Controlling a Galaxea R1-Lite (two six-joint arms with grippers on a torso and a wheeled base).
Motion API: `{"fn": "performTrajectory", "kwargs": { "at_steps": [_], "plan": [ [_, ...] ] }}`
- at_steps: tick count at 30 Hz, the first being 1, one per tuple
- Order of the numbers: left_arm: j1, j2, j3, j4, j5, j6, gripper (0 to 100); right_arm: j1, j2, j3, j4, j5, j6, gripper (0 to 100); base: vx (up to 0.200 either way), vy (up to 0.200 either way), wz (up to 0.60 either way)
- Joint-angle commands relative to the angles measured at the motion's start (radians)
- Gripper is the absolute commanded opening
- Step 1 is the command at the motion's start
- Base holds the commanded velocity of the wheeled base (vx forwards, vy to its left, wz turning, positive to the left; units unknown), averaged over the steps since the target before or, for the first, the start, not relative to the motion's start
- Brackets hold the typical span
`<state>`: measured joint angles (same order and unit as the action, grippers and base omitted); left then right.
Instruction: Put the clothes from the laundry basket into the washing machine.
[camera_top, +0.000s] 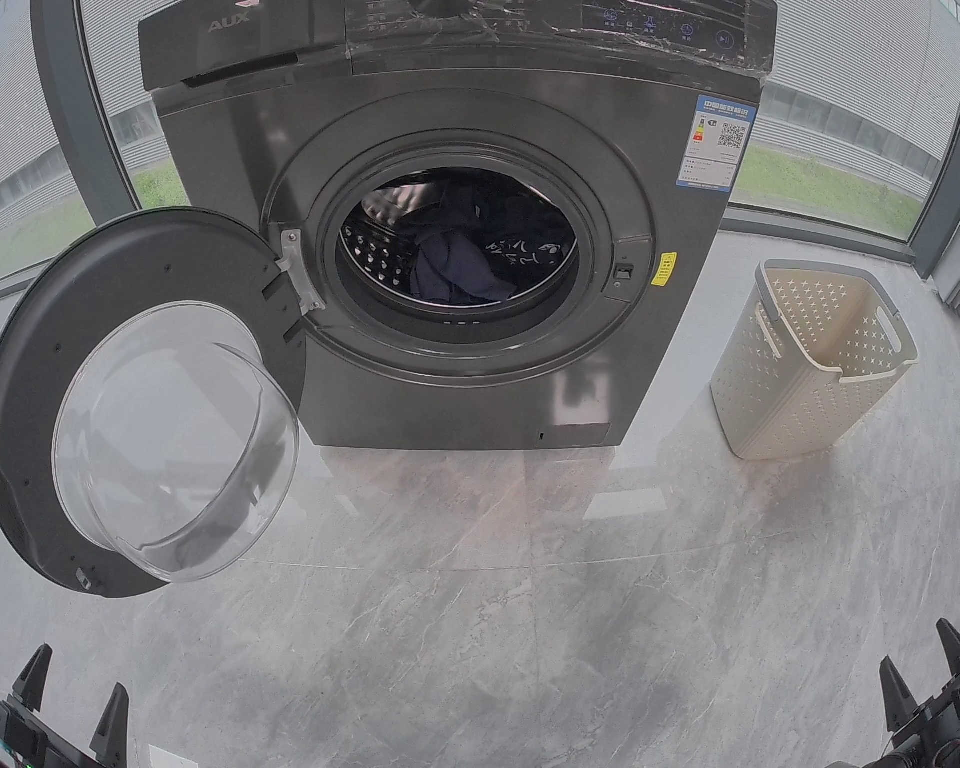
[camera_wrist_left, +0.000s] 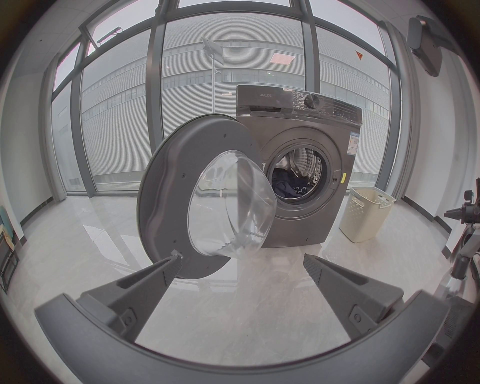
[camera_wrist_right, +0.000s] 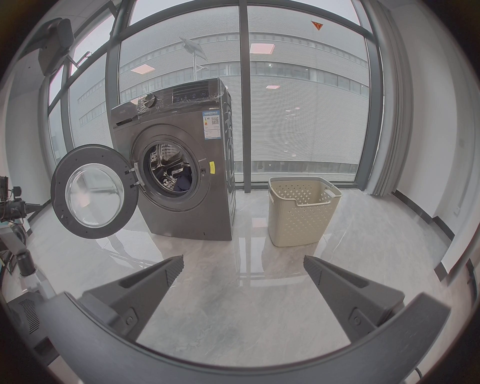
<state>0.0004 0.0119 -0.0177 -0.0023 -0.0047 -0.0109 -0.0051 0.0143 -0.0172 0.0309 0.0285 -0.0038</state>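
Ahead of both my claws, well apart from them across the floor, stands the washing machine. Its door is swung wide, out ahead of my left claw. That claw is released, jaws spread with nothing between them; my right claw is released and empty too. Both hang well above the floor.

The clothes, a dark blue crumpled heap, lie inside the drum, far ahead and between the two claws. The laundry basket stands ahead of my right claw, just beside the machine on the side away from the door. I see no cloth in the part of its inside that shows.

I judge the loading to be at or near its end. The next move calls for a check of the basket's bottom and, if anything lies there, a reach down through its mouth with the right claw.

The heap has no clear long axis. The drum's mouth points back toward my claws, its axis level and running straight away from me. The basket stands upright, mouth up.
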Motion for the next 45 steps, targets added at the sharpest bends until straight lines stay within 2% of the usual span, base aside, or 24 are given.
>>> {"fn": "performTrajectory", "kwargs": {
  "at_steps": [1,15,18,26,38,43,45],
  "plan": [
    [0.0,-0.006,0.016,-0.001,0.003,-0.009,100,0.002,-0.014,0.006,0.001,0.001,0.001,100,0.0,0.2,0.0],
    [-0.002,-0.006,0.016,-0.001,0.005,-0.02,100,0.002,-0.014,0.006,0.001,0.001,0.001,100,0.0,0.2,0.0],
    [-0.002,-0.006,0.016,-0.001,0.006,-0.031,100,0.002,-0.014,0.006,0.001,0.001,-0.001,100,0.0,0.2,0.0],
    [-0.002,-0.006,0.016,-0.001,0.008,-0.029,100,0.002,-0.014,0.006,0.001,0.001,-0.001,100,0.0,0.2,0.0],
    [-0.002,-0.006,0.016,-0.001,0.008,-0.021,100,0.002,-0.014,0.006,0.001,0.001,-0.001,100,0.0,0.0,0.0],
    [0.0,-0.006,0.016,-0.001,0.008,-0.02,100,0.002,-0.014,0.006,0.001,0.001,-0.001,100,-0.2,0.0,0.0],
    [0.0,-0.006,0.016,-0.001,0.006,-0.009,100,0.002,-0.014,0.006,0.001,0.001,-0.001,100,-0.1,0.0,0.0]
  ]
}}
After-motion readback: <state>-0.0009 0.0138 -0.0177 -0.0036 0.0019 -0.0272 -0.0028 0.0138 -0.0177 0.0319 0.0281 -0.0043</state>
